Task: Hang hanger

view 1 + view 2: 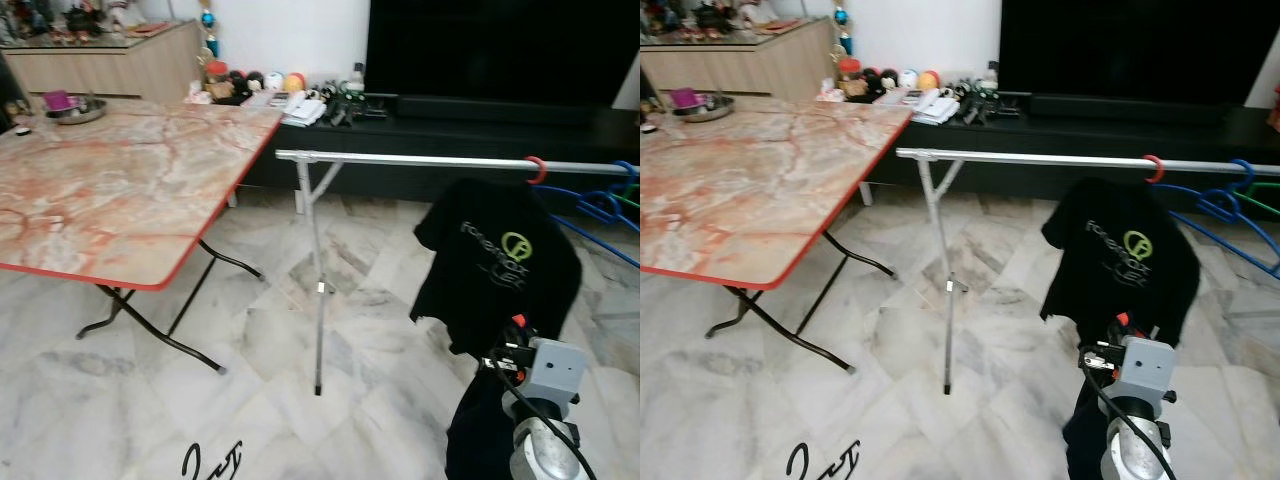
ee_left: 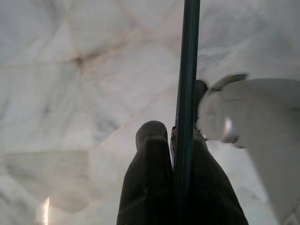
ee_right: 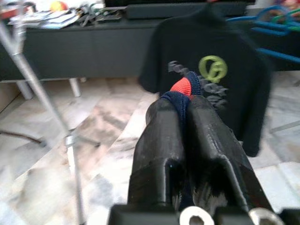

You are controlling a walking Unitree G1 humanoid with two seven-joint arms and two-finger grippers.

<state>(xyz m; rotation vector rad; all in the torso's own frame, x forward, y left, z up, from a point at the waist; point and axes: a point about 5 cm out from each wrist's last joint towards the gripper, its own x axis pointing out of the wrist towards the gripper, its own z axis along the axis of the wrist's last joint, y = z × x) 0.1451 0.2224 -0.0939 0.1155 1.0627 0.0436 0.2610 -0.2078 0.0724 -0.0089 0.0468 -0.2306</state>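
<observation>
- Right gripper (image 3: 187, 108), low at the frame's lower right, is clamped on a dark garment (image 1: 480, 435) with a red edge — carry step, I judge.
- Left gripper (image 2: 178, 140) pinches a thin dark rod (image 2: 187, 70) down over the marble floor (image 1: 250, 350).
- Silver rail (image 1: 400, 158) spans centre right; black T-shirt (image 1: 497, 265) already hangs there.
- Next: carry the garment left, away from the shirt.

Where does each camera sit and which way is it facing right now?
Left eye: head, looking down at rail, black T-shirt; right arm shows.
Right eye: same scene.
Left wrist: faces the floor; left gripper shut on green hanger.
Right wrist: right gripper shut on navy garment.
Shared: T-shirt.
</observation>
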